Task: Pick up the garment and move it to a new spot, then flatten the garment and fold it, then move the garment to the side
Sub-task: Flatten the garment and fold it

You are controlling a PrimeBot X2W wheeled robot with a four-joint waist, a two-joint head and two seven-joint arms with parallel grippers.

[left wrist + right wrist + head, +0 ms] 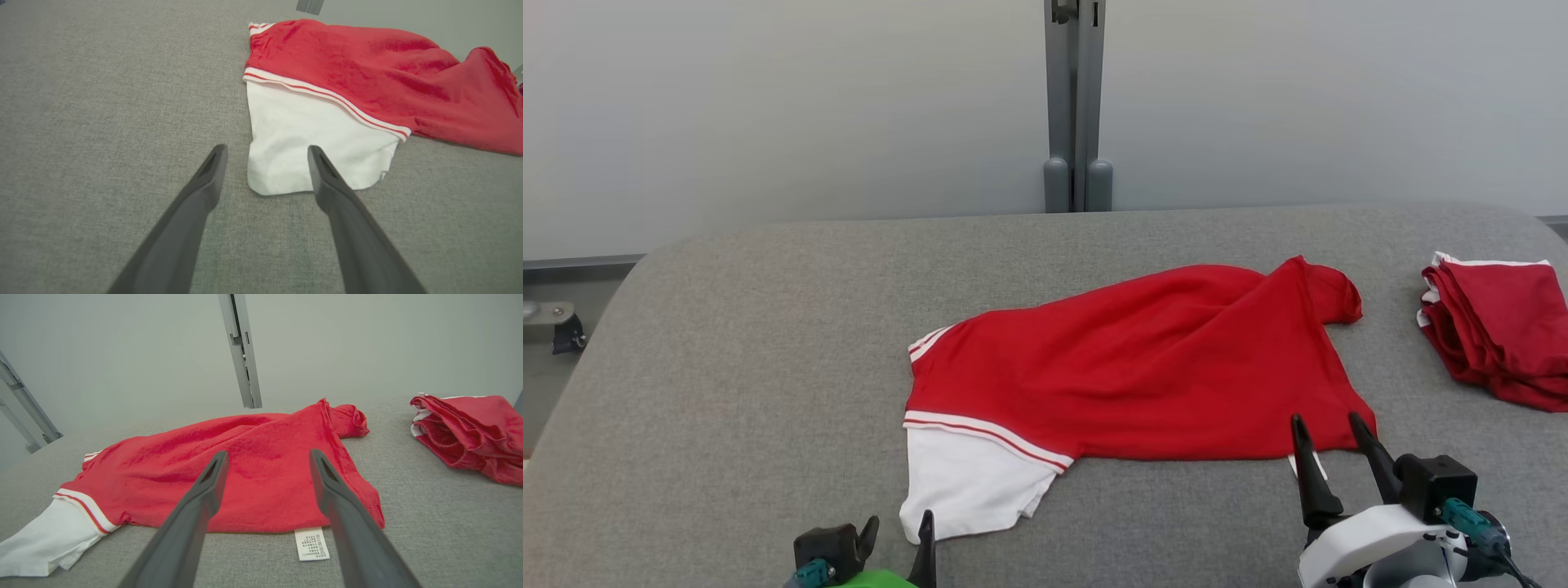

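A robot-testing lab or workroom: a wide tabletop (727,343) covered in grey fabric, plain pale wall panels (768,106) behind it, joined by a grey metal post (1076,106). A stack of folded red garments (1499,327) sits at the tabletop's right edge.

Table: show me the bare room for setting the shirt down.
Widest bare patch: the table's left part, from the shirt's white end to the left edge. A bare strip also runs behind the shirt, toward the wall. Crowded on the right: only a narrow gap separates the shirt from the folded red pile.
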